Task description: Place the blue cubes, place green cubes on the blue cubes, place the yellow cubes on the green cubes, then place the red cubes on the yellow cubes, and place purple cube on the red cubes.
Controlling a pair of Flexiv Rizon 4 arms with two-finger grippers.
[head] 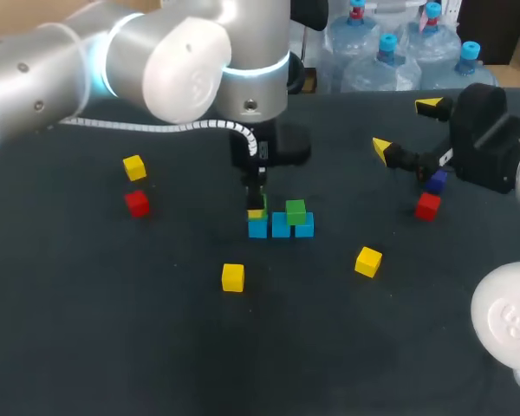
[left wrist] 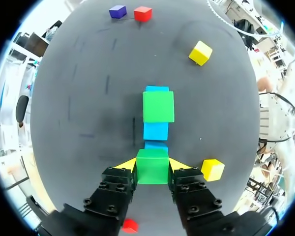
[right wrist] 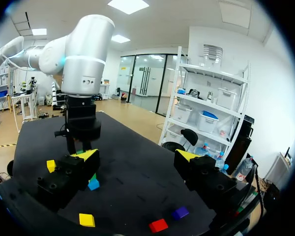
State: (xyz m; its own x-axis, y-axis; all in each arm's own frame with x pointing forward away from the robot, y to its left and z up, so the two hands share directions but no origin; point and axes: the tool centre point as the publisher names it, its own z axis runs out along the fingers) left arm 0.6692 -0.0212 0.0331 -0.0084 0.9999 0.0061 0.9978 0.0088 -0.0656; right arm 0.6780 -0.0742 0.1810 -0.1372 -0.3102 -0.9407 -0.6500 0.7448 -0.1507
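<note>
Three blue cubes (head: 281, 227) lie in a row mid-table. A green cube (head: 295, 211) rests on top of the row towards its right end. My left gripper (head: 256, 206) hangs over the row's left end, shut on a second green cube (left wrist: 152, 166), which sits just above a blue cube (left wrist: 156, 145). To its right lie the placed green cube (left wrist: 158, 106) and more blue cubes (left wrist: 156, 131). My right gripper (head: 406, 127) stands open and empty at the far right, above a red cube (head: 427, 206) and a purple cube (head: 436, 181).
Loose yellow cubes lie at the left (head: 134, 167), in front of the row (head: 233, 277) and to its front right (head: 368, 261). Another red cube (head: 137, 203) lies at the left. My right wrist view shows the left arm (right wrist: 81, 59) beyond its open gripper (right wrist: 136, 156).
</note>
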